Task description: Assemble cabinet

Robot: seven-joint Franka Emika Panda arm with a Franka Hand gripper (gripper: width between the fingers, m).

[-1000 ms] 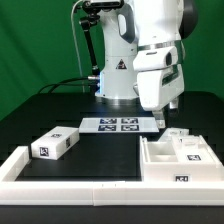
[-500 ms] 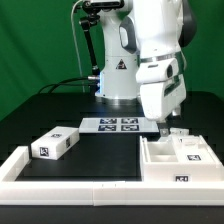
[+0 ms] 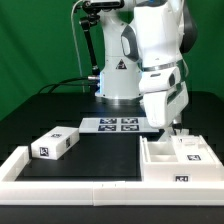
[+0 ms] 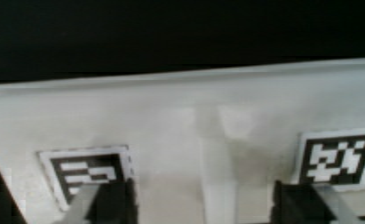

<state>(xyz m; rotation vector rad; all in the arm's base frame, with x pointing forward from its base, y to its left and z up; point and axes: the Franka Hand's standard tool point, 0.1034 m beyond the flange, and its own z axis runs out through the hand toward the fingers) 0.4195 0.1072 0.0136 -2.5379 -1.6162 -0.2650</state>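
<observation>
The white cabinet shell (image 3: 181,163) with its compartments and tags lies at the exterior view's right front. A small white tagged drawer block (image 3: 55,143) lies at the left. My gripper (image 3: 173,128) hangs low behind the shell. In the wrist view the gripper (image 4: 200,206) is open, and its dark fingers (image 4: 104,206) stand wide apart over a white cabinet surface (image 4: 197,120) that carries two tags. The fingertips show at the bottom of the frame.
The marker board (image 3: 118,125) lies flat behind the middle of the black table, in front of the arm's base. A long low white border rail (image 3: 75,171) runs along the front and up the left side.
The arm has moved toward the exterior view's right and lowered the gripper behind the cabinet shell. The parts have not moved.
</observation>
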